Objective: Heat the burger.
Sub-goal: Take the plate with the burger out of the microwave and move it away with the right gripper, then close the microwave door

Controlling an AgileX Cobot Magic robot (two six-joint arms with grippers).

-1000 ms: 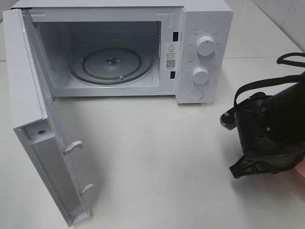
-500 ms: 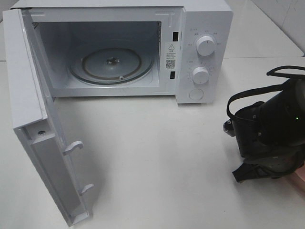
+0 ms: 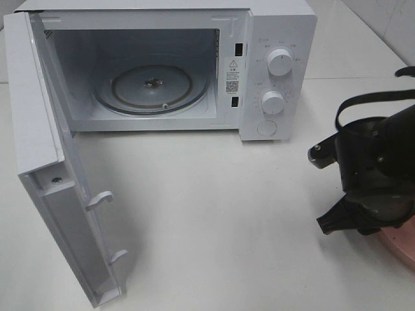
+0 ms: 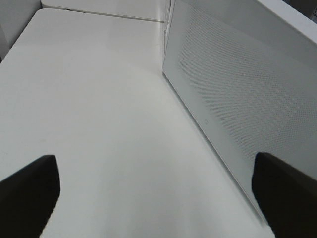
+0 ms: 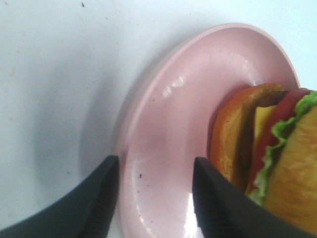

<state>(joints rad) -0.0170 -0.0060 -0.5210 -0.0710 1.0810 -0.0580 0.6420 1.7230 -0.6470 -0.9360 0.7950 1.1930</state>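
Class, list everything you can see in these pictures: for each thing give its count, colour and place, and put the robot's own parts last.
White box-shaped microwave: one, white, back of the table, door swung open.
Round clear glass turntable: one, clear, inside the microwave.
Round white dials: two, white, microwave's front panel.
Round pink plate: one, pink, table's right edge.
Burger: one, golden-brown bun, on the plate.
White table: one, white.
Left hand: one, black, open, beside the door.
Right hand: one, black, straddling the plate's rim.
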